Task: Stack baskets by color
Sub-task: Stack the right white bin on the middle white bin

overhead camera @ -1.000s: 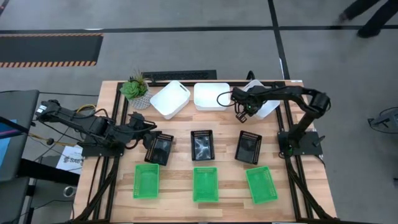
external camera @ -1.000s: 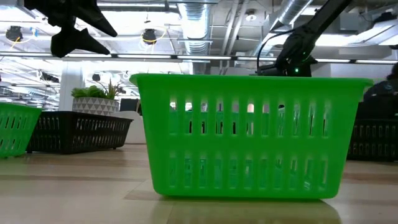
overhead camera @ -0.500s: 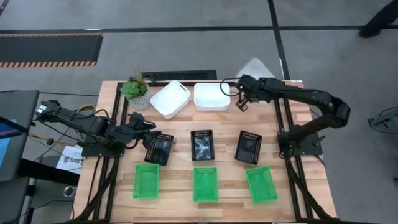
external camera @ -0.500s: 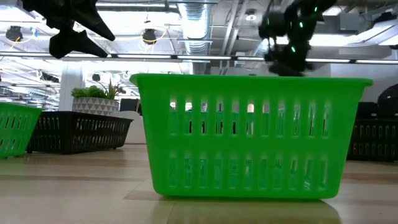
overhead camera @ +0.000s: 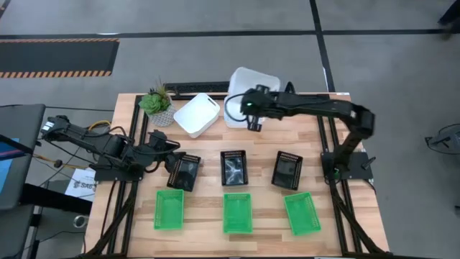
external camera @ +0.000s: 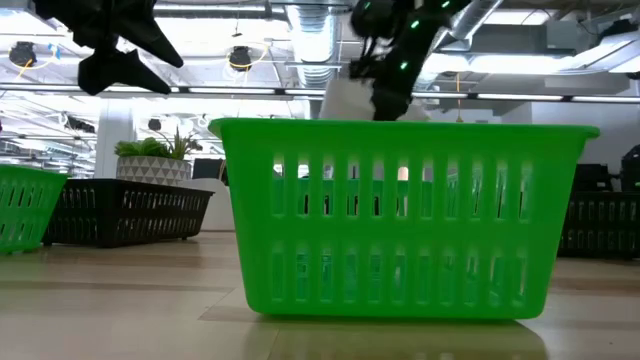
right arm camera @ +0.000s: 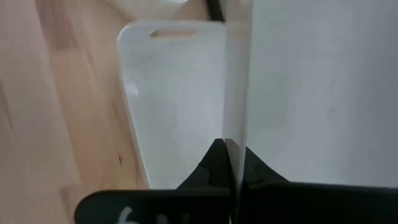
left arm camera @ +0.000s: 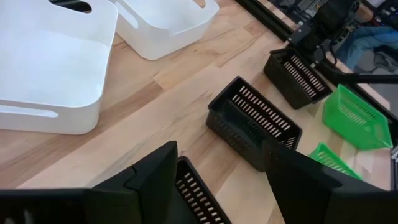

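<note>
From above, the right claw (overhead camera: 251, 124) sits over the back middle of the worktop (overhead camera: 345, 216), its fingers pinched together on the wall of a lifted white basket (overhead camera: 253, 81), which hangs tilted and partly beyond the worktop's back edge. The top-down picture hides what lies under it; the right wrist view fills that in — another white basket (right arm camera: 171, 99) rests on the wood directly below, and the thin white wall of the held one runs straight down between the two dark fingertips. A third white basket (overhead camera: 196, 114) stands angled just beside the plant (overhead camera: 156, 103).

The three black baskets form a middle row: left (overhead camera: 184, 171), centre (overhead camera: 233, 167) and right (overhead camera: 287, 170). The three green ones line the front: left (overhead camera: 169, 208), centre (overhead camera: 237, 212), right (overhead camera: 301, 213).

The left claw (overhead camera: 171, 155) waits just beside the left black basket; its own wrist view shows the fingers (left arm camera: 149, 180) clearly spread, with nothing between them.

The table-level view is mostly filled by one green basket (the centre one, it seems), with the raised white basket just visible above its rim under the right arm.
</note>
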Tool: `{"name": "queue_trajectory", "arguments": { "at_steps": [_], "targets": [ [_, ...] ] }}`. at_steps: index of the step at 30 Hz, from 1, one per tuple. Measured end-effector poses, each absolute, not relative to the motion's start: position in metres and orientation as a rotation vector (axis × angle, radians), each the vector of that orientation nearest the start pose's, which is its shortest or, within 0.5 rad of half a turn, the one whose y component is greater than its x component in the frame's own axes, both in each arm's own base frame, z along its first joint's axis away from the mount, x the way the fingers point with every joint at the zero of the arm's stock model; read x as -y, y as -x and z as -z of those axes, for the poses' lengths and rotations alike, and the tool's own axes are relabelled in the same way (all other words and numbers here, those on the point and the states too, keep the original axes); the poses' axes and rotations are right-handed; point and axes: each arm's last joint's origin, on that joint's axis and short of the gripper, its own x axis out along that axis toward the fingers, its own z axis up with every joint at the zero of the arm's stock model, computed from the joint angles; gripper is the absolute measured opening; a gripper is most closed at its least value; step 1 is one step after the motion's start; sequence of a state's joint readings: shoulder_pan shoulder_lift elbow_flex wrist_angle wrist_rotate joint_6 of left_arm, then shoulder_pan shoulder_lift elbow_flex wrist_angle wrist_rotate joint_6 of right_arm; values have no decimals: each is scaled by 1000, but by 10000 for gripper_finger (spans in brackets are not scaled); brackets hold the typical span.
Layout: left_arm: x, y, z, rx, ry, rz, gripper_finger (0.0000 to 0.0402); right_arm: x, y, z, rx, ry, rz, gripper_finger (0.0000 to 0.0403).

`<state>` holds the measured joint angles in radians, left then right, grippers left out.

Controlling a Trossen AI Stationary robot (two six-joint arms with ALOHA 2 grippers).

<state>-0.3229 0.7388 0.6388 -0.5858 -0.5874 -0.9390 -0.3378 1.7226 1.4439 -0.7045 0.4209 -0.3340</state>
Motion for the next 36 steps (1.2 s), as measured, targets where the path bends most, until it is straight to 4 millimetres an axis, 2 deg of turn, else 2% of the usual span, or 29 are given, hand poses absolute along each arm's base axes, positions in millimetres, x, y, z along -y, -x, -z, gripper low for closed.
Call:
{"name": "queue_trajectory", "arguments": {
  "at_steps": [3,6,9,14,26,36],
  "targets": [
    [31,-143,-257,-454,598,-511,224,135,-355,-260,-1182,369,458,1],
    [31,-143,-257,-457,601,-506,224,136,-363,-244,-1231,354,383,1],
    [31,-143,-257,-458,600,-505,224,136,-366,-230,-1271,327,322,1],
    [31,-143,-257,-458,599,-505,224,137,-369,-218,-1302,320,278,0],
    [31,-142,-256,-473,588,-512,224,160,-355,-215,-1305,137,208,1],
    [31,-141,-256,-475,586,-513,224,158,-355,-215,-1304,121,173,1]
  ]
}}
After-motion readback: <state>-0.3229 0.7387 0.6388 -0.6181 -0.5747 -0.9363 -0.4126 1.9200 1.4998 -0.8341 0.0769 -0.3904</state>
